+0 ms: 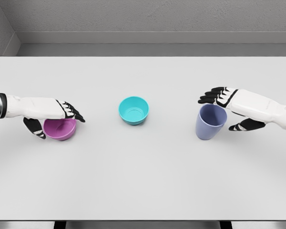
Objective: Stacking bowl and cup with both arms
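Observation:
A teal bowl [133,110] sits upright in the middle of the white table [143,181]. At the left a purple bowl [60,129] stands under my left hand [57,121]; the fingers reach over its far rim and the thumb hangs at its near left side, spread around it without a clear grip. To the right stands a lavender cup [210,122], upright. My right hand [224,110] flanks it, fingers stretched past its far rim and thumb behind its right side, not closed on it.
The table's far edge meets a grey wall. Wide bare tabletop lies in front of all three vessels and between them.

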Controlling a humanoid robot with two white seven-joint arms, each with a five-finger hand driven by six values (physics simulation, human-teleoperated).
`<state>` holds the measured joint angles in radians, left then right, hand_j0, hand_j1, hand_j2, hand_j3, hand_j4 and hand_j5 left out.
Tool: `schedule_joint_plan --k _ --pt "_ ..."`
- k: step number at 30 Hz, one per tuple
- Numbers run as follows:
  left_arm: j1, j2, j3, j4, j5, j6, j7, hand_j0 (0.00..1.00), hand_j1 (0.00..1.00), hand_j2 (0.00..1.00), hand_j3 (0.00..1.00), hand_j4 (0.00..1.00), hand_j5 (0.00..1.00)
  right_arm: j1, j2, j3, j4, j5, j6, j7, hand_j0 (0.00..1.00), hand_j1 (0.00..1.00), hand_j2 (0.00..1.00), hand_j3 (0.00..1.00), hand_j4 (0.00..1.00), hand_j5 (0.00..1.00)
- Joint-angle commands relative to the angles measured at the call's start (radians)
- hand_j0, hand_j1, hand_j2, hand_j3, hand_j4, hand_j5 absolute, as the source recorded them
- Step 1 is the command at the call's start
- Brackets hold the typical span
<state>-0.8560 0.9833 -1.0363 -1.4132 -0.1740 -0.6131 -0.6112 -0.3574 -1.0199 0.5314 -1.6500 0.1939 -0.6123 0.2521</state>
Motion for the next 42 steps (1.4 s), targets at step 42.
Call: schedule_joint_plan --k 42 --pt "0.003 -0.023 -0.015 0.036 -0.002 0.002 0.0 0.79 0.79 0.79 0.79 0.79 0.79 -0.057 0.049 0.111 0.041 -0.007 0.001 -0.001 1.0 1.0 1.0 1.0 1.0 1.0"
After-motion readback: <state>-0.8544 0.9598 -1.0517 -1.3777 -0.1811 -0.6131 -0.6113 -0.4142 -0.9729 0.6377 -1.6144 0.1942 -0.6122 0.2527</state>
